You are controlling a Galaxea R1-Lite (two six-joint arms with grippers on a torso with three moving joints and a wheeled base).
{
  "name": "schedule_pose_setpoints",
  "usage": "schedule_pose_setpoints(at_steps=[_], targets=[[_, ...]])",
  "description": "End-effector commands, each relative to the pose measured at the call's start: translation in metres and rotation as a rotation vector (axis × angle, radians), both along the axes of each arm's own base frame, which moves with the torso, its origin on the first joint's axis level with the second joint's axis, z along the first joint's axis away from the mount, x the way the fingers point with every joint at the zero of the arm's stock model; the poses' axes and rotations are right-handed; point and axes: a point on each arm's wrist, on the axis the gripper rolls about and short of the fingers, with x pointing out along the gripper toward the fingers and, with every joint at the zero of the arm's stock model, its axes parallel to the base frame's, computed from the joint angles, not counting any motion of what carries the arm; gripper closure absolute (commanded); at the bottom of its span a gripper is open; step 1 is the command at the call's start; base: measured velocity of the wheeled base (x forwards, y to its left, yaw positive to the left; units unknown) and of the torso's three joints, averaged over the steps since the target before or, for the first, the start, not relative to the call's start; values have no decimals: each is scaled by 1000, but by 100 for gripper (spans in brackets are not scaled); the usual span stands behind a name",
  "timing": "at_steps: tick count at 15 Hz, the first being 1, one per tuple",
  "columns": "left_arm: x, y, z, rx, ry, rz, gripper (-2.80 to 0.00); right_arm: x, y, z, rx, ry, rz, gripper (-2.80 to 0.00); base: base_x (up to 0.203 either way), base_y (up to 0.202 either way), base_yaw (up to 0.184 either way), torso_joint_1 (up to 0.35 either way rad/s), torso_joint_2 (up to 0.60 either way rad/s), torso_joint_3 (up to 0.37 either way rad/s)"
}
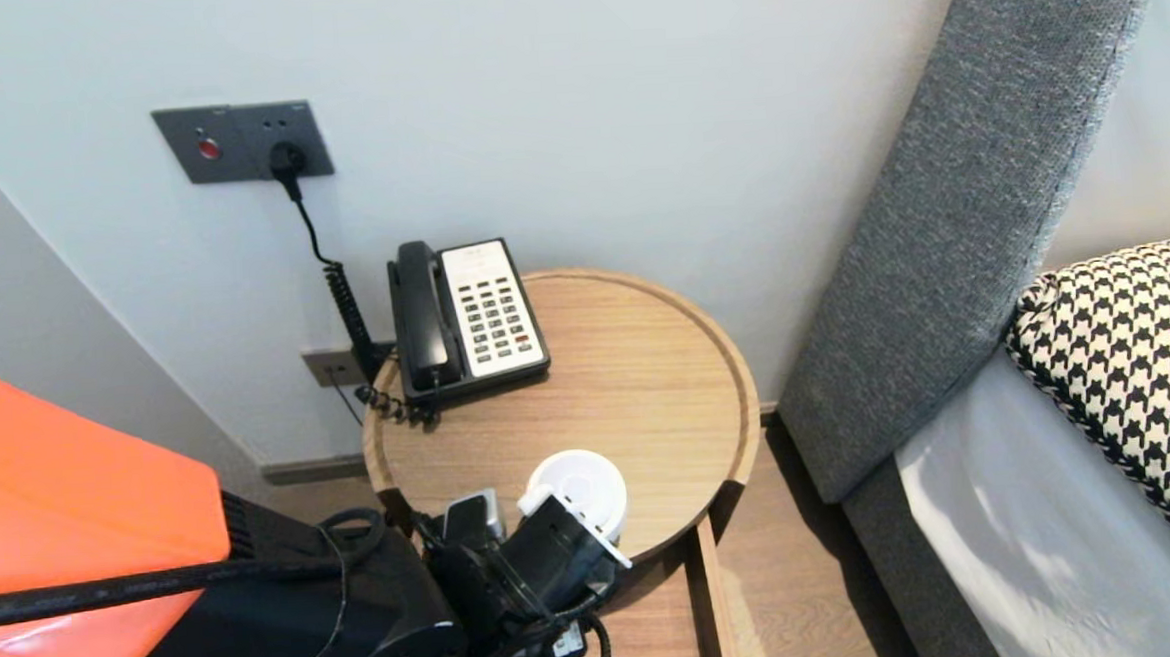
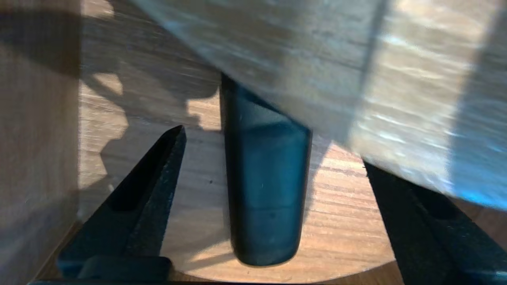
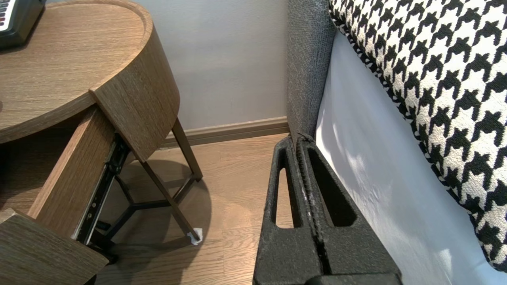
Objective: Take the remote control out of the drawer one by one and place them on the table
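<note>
Currently, the left tool [image 2: 273, 146] is being held spread wide at the near edge of the round bench [image 1: 637, 366], inside the open drawer [image 2: 344, 237] beneath its top, with a dark cylinder [image 2: 265, 190] lying untouched on the drawer floor between the fingers [image 2: 158, 174]. The right tool [image 3: 297, 138] is being held pressed together beside the bed [image 3: 376, 178], well apart from the bench.
</note>
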Motion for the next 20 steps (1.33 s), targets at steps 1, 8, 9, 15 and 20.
schedule_pose_setpoints(at_steps=[1, 8, 9, 15, 20], targets=[[3, -3, -6, 12, 8, 7, -280, 2, 0, -7, 0, 26, 0, 0, 0, 0, 0, 0, 0, 0], [3, -4, -15, 30, 21, 9, -280, 2, 0, -7, 0, 26, 0, 0, 0, 0, 0, 0, 0, 0], [3, -4, -16, 32, 23, 8, -280, 2, 0, -7, 0, 26, 0, 0, 0, 0, 0, 0, 0, 0], [3, -4, -18, 35, 27, 7, -280, 2, 0, -7, 0, 26, 0, 0, 0, 0, 0, 0, 0, 0], [4, -6, -22, 32, 32, 4, -280, 2, 0, -7, 0, 26, 0, 0, 0, 0, 0, 0, 0, 0]])
